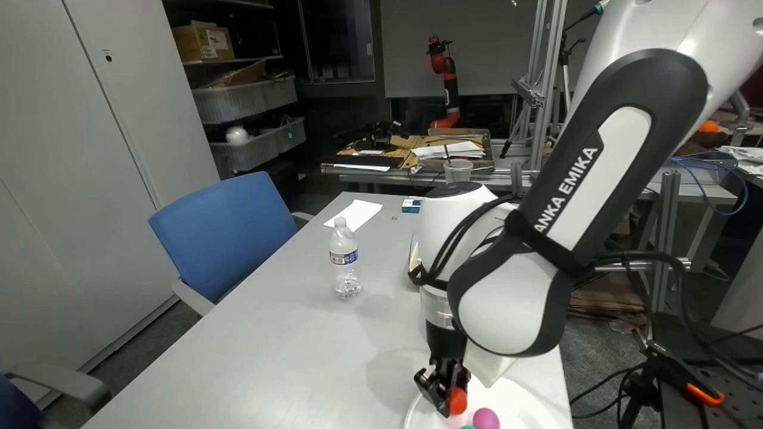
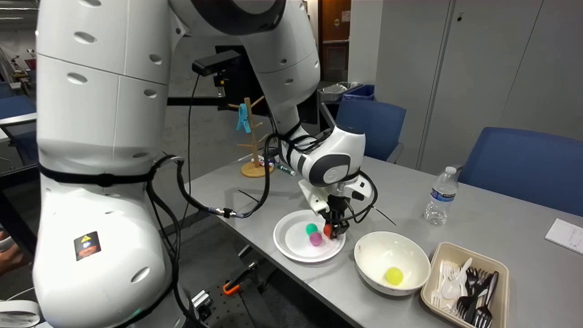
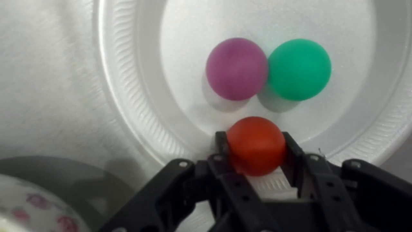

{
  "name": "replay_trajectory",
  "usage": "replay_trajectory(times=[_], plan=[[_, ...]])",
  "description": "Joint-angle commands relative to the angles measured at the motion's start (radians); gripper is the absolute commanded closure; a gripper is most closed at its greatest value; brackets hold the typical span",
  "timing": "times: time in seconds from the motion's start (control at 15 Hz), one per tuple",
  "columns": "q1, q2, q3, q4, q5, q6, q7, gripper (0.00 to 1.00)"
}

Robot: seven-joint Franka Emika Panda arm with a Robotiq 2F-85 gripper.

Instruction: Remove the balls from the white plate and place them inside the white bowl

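Observation:
My gripper (image 3: 254,141) is shut on the red ball (image 3: 256,151), with a finger against each side, over one side of the white plate (image 3: 141,109). The purple ball (image 3: 237,69) and green ball (image 3: 299,69) lie side by side on the plate. In an exterior view the gripper (image 2: 336,222) points down at the plate (image 2: 291,248) with the red ball (image 2: 327,230). Whether this ball touches the plate I cannot tell. The white bowl (image 2: 371,259) stands beside the plate and holds a yellow ball (image 2: 394,275). Part of the bowl (image 3: 35,206) shows in the wrist view.
A beige tray (image 2: 500,291) of plastic cutlery stands beside the bowl. A water bottle (image 2: 442,196) stands farther back on the table. A wooden stand (image 2: 253,168) and markers (image 2: 286,170) are behind the arm. The plate lies near the table edge.

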Motion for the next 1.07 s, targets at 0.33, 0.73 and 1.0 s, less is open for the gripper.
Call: replay_trajectory(times=[0.33, 0.73, 1.0], plan=[[0.015, -0.221, -0.088, -0.004, -0.188, -0.227, 0.140, 0.83], [-0.035, -0.259, -0.125, 0.001, -0.296, -0.196, 0.180, 0.83], [-0.075, -0.239, -0.164, -0.003, -0.344, -0.161, 0.195, 0.83]])
